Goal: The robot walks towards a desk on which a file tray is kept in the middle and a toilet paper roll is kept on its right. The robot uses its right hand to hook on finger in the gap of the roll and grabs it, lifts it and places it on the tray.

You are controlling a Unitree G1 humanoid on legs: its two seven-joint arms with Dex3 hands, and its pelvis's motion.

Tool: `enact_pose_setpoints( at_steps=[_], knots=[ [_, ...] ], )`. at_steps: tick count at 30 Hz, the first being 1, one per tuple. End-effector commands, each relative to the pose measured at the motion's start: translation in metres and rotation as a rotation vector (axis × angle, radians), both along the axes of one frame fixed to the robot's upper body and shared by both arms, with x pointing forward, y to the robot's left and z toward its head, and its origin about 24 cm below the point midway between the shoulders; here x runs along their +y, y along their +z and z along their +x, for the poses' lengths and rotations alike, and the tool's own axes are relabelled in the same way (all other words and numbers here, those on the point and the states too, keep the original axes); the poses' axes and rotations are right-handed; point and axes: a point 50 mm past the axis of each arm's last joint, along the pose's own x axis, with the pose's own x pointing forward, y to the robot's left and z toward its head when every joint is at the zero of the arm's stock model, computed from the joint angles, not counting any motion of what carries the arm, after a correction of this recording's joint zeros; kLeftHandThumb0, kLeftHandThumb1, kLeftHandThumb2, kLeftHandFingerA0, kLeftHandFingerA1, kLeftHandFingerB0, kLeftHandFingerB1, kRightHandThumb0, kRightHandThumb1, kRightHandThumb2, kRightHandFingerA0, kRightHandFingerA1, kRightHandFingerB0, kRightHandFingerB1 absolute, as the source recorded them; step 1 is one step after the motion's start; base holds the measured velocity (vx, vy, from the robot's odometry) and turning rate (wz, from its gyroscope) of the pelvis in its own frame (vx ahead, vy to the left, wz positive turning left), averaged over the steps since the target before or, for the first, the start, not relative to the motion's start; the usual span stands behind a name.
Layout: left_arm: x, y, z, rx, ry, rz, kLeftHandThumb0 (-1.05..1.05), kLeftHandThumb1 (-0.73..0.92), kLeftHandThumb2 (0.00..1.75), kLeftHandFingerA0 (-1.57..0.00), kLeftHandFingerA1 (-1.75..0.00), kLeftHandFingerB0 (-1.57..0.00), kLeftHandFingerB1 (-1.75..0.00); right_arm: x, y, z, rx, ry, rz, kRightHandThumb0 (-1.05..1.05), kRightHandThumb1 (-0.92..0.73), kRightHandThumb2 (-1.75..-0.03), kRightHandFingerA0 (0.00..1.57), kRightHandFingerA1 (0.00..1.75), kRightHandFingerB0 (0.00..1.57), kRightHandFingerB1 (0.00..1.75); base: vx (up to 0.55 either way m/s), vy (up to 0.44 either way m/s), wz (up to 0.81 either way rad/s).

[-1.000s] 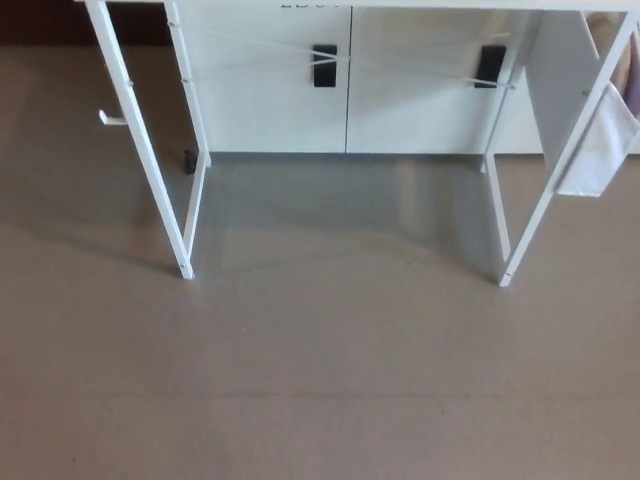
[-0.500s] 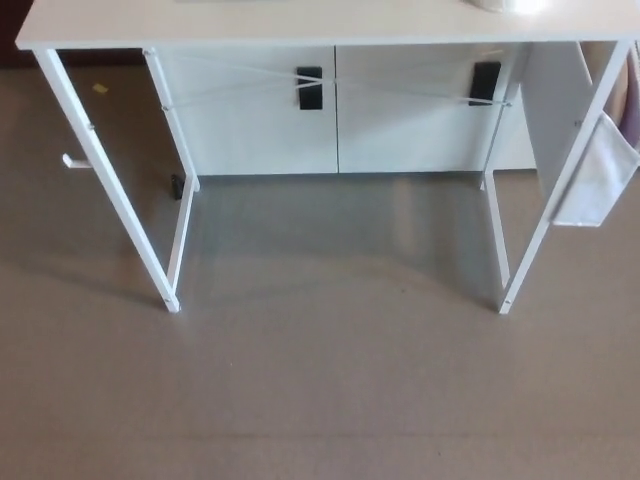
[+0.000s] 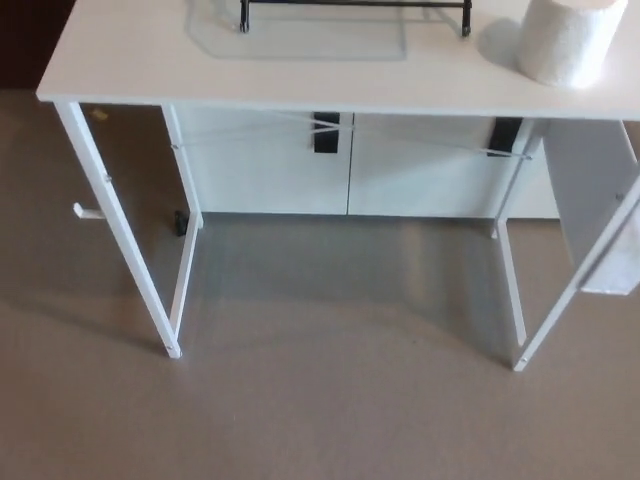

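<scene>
A white desk (image 3: 120, 60) filled the upper part of the head view, its thin legs standing on grey-brown floor (image 3: 330, 410). At the top middle lay the file tray (image 3: 300, 30), a black frame over its pale shadow. Right of it, well apart, the toilet paper roll (image 3: 570, 40) stood upright on the desktop. White cabinet doors (image 3: 350, 165) showed behind. Neither robot hand appeared.

No part of the robot's body shows in the head view: neither arm, wrist nor hand enters from the left or the right edge.
</scene>
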Motion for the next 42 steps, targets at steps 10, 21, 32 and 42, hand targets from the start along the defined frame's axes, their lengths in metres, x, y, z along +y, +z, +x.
enact_pose_setpoints(
  at_steps=[10,21,32,42],
  knots=[
    [0.0026,0.005,0.0044,-0.028,-0.003,0.018,-0.74,0.83,0.65,-0.27,-0.44,-0.2,-0.33,-0.0049,0.0036,0.0006,-0.042,-0.025,0.0,-0.65,-0.43,-0.79,0.01,0.41,0.0,0.25,0.23,-0.119,-0.04],
    [0.0019,0.0059,0.0047,-0.034,-0.016,0.024,-0.73,0.84,0.64,-0.25,-0.43,-0.17,-0.33,-0.0033,0.0013,0.0003,-0.047,-0.028,-0.022,-0.67,-0.45,-0.78,0.09,0.46,0.03,0.25,0.28,0.116,-0.05],
    [0.0028,0.0056,0.0055,-0.027,0.001,0.028,-0.74,0.83,0.65,-0.26,-0.43,-0.18,-0.33,-0.0028,0.0007,0.0019,-0.048,-0.04,0.002,-0.71,-0.45,-0.81,0.07,0.21,0.06,0.22,0.21,-0.052,0.06],
    [0.0027,0.0065,0.0054,-0.035,-0.001,0.013,-0.75,0.67,0.95,-0.2,-0.52,-0.13,-0.44,-0.0041,0.0012,0.0006,-0.04,-0.031,0.018,-0.66,-0.45,-0.77,0.06,0.38,0.04,0.26,0.19,-0.108,-0.02]
  ],
)
